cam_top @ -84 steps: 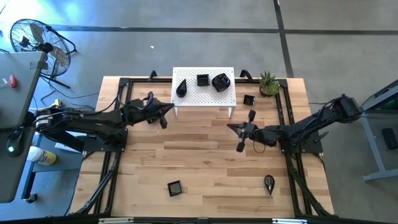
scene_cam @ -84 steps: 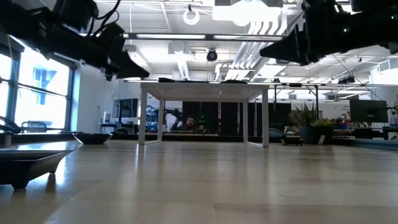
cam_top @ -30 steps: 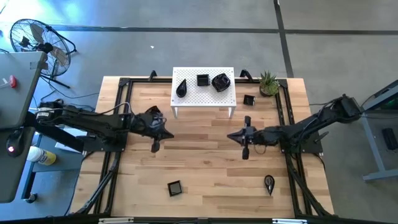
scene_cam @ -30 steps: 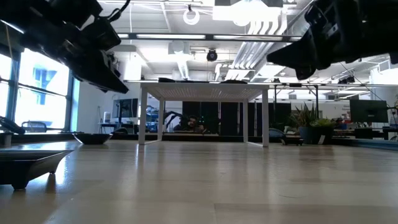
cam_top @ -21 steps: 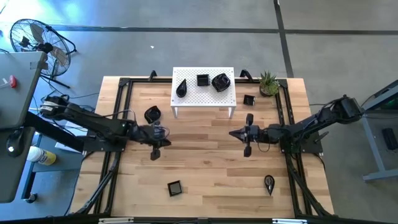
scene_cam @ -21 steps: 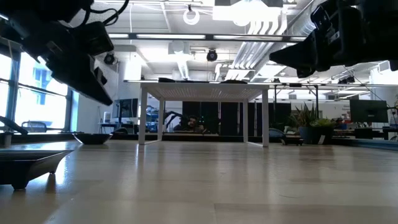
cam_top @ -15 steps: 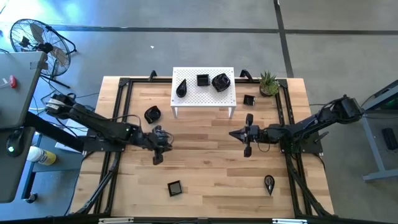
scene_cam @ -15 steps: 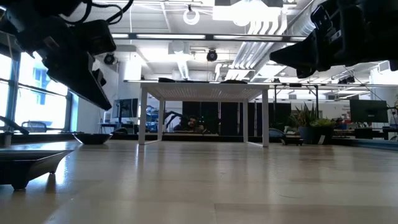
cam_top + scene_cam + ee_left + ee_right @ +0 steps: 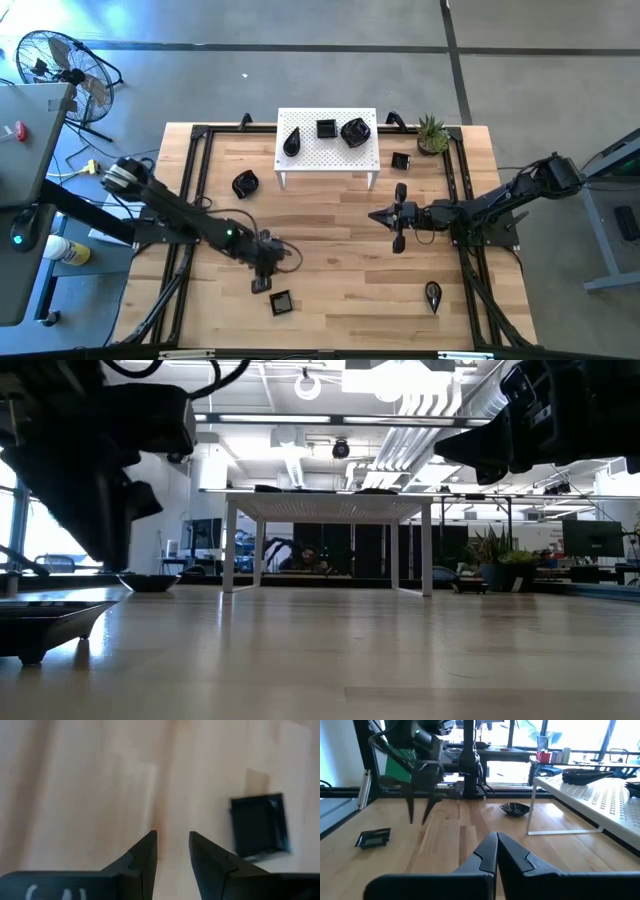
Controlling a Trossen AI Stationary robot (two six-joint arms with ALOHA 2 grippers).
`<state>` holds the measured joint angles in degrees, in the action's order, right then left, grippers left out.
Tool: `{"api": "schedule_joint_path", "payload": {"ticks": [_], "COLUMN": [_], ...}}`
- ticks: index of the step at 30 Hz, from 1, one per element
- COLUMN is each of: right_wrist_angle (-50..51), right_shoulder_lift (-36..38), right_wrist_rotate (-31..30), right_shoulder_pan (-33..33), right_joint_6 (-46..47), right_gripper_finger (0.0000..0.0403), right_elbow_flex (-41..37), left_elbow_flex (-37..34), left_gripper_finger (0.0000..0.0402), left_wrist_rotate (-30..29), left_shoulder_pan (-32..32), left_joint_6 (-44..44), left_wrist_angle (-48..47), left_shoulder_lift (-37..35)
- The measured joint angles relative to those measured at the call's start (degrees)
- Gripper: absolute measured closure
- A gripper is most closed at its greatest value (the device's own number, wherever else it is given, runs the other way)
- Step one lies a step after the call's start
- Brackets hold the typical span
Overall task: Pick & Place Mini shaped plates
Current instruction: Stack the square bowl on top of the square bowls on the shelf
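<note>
High view: a small square plate (image 9: 281, 301) lies on the desk (image 9: 330, 290) near the front edge, left of centre. The left gripper (image 9: 262, 284) hangs just beside it, on its far side and slightly left, fingers a little apart and holding nothing. A rounded plate (image 9: 244, 184) sits on the desk left of the white stand (image 9: 327, 160), which carries three more plates: teardrop (image 9: 291, 142), square (image 9: 326, 128) and a rounded one (image 9: 355, 132). Another square plate (image 9: 400, 160) lies right of the stand, near the potted plant (image 9: 432, 133). A leaf-shaped plate (image 9: 433, 294) rests at the near right. The right gripper (image 9: 398, 218) hovers mid-desk, fingers closed and empty.
</note>
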<state>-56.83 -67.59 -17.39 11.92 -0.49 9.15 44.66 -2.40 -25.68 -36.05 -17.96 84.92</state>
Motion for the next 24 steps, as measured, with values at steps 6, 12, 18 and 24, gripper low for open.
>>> {"api": "schedule_joint_path", "payload": {"ticks": [6, 12, 18, 24], "right_wrist_angle": [0.0, -0.1, -0.5, -0.5], "right_shoulder_lift": [0.0, 0.0, 0.0, 0.0], "right_wrist_rotate": [1.3, 1.5, 1.5, 1.5], "right_shoulder_pan": [0.0, 0.0, 0.0, 0.0], "right_joint_6": [0.0, 0.0, -0.1, -0.2], "right_gripper_finger": [0.0396, 0.0401, 0.0395, 0.0399], "right_elbow_flex": [0.0, 0.0, 0.0, 0.0], "left_elbow_flex": [3.3, 4.6, 4.8, 4.8], "left_gripper_finger": [0.0291, 0.0291, 0.0291, 0.0291], "left_wrist_rotate": [7.0, 8.2, 10.7, 13.9], "left_shoulder_pan": [-2.2, -3.0, -2.8, -2.8], "left_joint_6": [-1.7, -2.4, -3.5, -3.4], "left_wrist_angle": [1.1, 1.6, 3.4, 6.7], "left_shoulder_lift": [6.8, 10.6, 10.9, 10.9]}}
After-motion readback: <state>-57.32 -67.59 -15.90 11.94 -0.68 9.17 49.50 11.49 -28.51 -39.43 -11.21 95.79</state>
